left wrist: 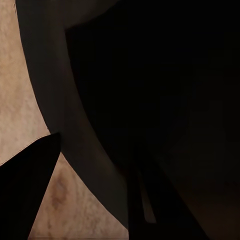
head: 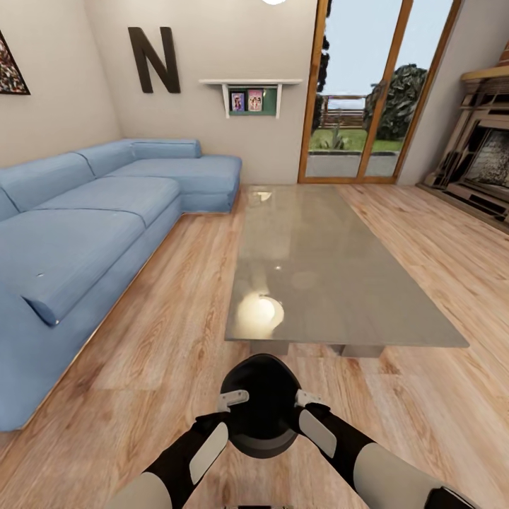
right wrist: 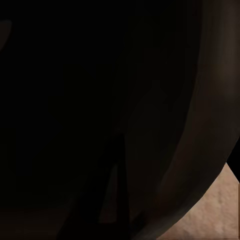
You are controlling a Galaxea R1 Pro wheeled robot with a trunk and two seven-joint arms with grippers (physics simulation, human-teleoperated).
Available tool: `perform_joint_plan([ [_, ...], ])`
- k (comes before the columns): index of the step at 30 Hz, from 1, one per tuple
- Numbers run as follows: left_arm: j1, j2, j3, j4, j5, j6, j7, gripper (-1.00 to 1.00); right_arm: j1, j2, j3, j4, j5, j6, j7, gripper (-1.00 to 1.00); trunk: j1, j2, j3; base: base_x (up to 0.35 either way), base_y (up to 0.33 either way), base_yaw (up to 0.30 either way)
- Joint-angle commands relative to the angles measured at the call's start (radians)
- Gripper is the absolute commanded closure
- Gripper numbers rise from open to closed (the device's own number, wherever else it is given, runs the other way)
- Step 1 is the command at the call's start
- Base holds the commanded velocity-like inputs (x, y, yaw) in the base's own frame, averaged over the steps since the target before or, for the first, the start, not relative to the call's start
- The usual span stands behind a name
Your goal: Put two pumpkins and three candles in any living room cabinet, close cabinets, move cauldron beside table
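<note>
Seemingly clamped, cauldron (head: 259, 406) between both end effectors

1. The cauldron (right wrist: 100, 100) sits very close to the camera as a dark, nearly black mass with a curved outline
2. Its rounded wall (right wrist: 200, 150) catches a little brownish light along the curve
3. Pale wooden floor (right wrist: 225, 215) shows in one corner past that curve
4. A faint narrow wedge shape (right wrist: 112, 195) lies in the darkness; what it is cannot be told
</note>
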Motion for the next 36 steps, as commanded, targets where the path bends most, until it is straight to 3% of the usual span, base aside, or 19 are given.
perform_joint_plan([
  [1,-0.002,0.017,-0.005,-0.015,0.003,-0.001,0.009,1.0,-0.001,-0.007,0.016,-0.002,-0.034,0.0,-0.015,1.0,0.0,-0.001,-0.001,0.0,0.0,0.0],
  [36,-0.002,0.018,0.002,-0.053,0.003,-0.001,0.009,1.0,-0.001,-0.007,0.016,-0.002,-0.033,0.0,-0.015,1.0,0.0,-0.001,-0.001,0.027,0.0,0.0],
])
